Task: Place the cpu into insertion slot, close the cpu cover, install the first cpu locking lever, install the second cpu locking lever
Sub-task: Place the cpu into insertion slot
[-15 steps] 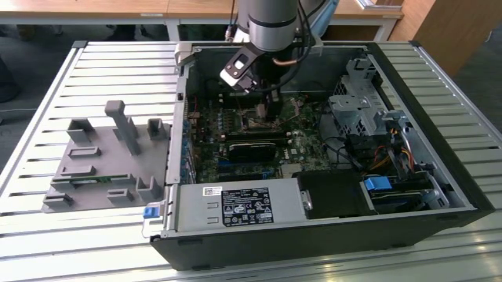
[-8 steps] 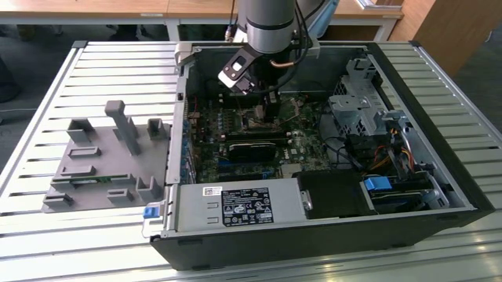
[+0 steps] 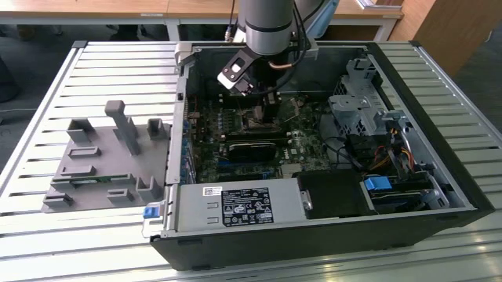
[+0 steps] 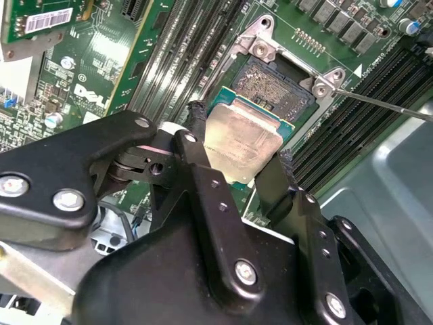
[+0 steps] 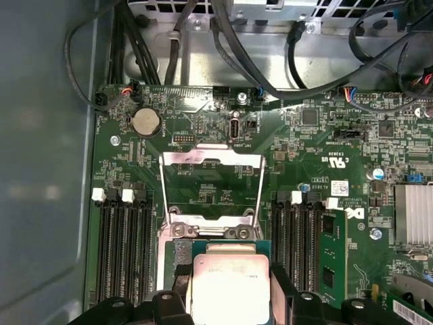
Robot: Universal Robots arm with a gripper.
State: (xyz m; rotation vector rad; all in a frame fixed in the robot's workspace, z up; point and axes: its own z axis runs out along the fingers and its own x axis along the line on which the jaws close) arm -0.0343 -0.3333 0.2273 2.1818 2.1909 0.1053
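Exterior view, its left to its right: slatted table (image 3: 47, 76), a grey fixture block (image 3: 102, 158) lying on it, then the open PC case (image 3: 459, 176) with the green motherboard (image 3: 235, 150) inside. A labelled silver box (image 3: 235, 205) sits along the case's near edge, and the drive cage (image 3: 357, 111) is toward the exterior view's right. My arm (image 3: 271, 26) drops into the case over the far half of the motherboard. End effector (image 4: 240, 135) is closed down to chip width, with two black fingers (image 4: 196, 132) pinching the cpu (image 4: 240, 145) on opposite edges, its metal top facing the camera. In the second wrist view the cpu overlaps one edge of the insertion slot (image 4: 274, 84). Most of the slot's dark centre is uncovered, so the chip is not seated. Can't tell if it touches the frame. A thin metal rod (image 4: 385, 105) runs off from one slot corner. In the first wrist view the cpu cover (image 5: 211, 158) is swung open, clear of the slot on the side away from my fingers, and the board shows through its cut-out. Black memory slots (image 5: 122, 244) flank the socket on both sides. A coin cell (image 5: 144, 122) sits beyond the cover.
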